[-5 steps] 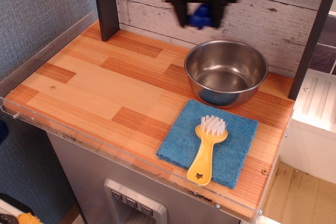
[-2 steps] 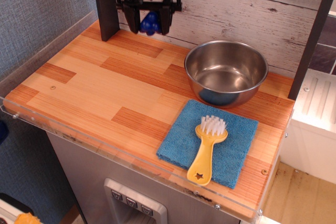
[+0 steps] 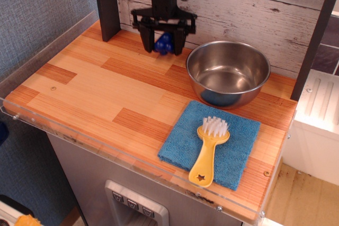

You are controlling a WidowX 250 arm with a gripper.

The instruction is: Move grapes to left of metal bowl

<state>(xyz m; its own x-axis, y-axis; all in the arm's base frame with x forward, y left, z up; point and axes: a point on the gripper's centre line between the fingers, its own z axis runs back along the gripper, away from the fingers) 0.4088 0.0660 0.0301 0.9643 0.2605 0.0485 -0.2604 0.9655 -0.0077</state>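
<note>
Small glossy dark-blue grapes [image 3: 165, 42], lumpy plastic cluster, clamped between black fingers [image 3: 149, 39], left of shiny metal bowl [image 3: 228, 72]

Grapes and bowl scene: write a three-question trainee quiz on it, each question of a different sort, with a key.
1. True or false: the grapes lie inside the metal bowl.
2. Multiple choice: the yellow brush lies on A) the blue cloth B) the bare wooden counter C) the bowl's rim.
3. Fill in: the gripper is shut on the ____.

Key
1. False; they are between the gripper's fingers, just left of the bowl and low over the counter.
2. A.
3. grapes.
</note>
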